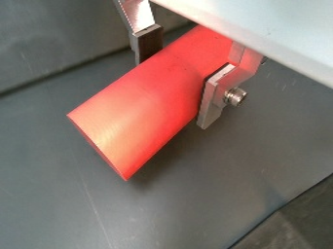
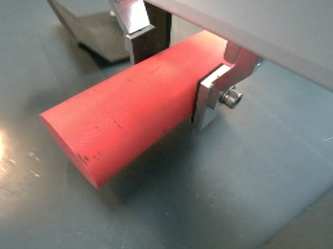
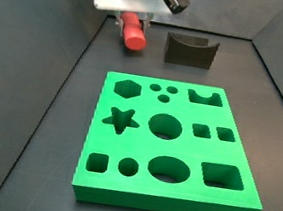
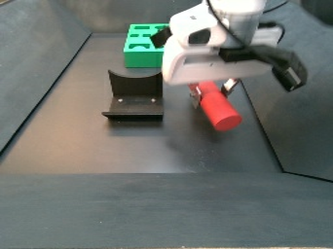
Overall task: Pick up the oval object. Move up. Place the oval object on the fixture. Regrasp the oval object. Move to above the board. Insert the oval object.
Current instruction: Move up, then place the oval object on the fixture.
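The smooth red rod-like oval object (image 1: 136, 122) is lying between the gripper (image 1: 182, 70)'s 2 silver fingers, which are closing against its sides near its middle in both wrist views. In a side view (image 3: 133, 30) it is sitting at the 9 o'clock side of the fixture (image 3: 190, 50), a small dark notched block, just beside it. The board (image 3: 167, 147), a bright green slab with many shaped cut-outs, is lying at 6 o'clock from the fixture, apart from both.

Dark floor (image 3: 51, 93) bearing green board (image 3: 158, 191), fixture (image 3: 189, 51); hand (image 3: 136, 7) above its far edge.
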Robot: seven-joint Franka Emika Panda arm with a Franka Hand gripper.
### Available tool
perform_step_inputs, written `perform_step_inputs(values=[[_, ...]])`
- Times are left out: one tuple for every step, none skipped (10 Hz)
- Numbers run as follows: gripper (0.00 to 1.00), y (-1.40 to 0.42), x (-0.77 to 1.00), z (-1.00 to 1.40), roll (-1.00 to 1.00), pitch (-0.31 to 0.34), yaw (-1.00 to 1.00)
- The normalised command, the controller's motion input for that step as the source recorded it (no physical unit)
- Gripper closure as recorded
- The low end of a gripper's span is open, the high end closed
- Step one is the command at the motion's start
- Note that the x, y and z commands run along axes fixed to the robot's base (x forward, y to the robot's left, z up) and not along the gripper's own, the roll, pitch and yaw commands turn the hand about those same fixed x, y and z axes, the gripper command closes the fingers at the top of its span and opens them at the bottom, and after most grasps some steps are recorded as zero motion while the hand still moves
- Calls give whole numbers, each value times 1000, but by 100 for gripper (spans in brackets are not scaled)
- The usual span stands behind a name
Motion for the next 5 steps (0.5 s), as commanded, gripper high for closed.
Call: perform_step_inputs(values=[[100,1,-37,384,-50,0,-15],[100,0,-30,288,-64,5,-9],[100,0,0,1000,0,0,0],[100,1,8,1000,-10,-8,3],[100,-6,-5,1000,-27,14,8]])
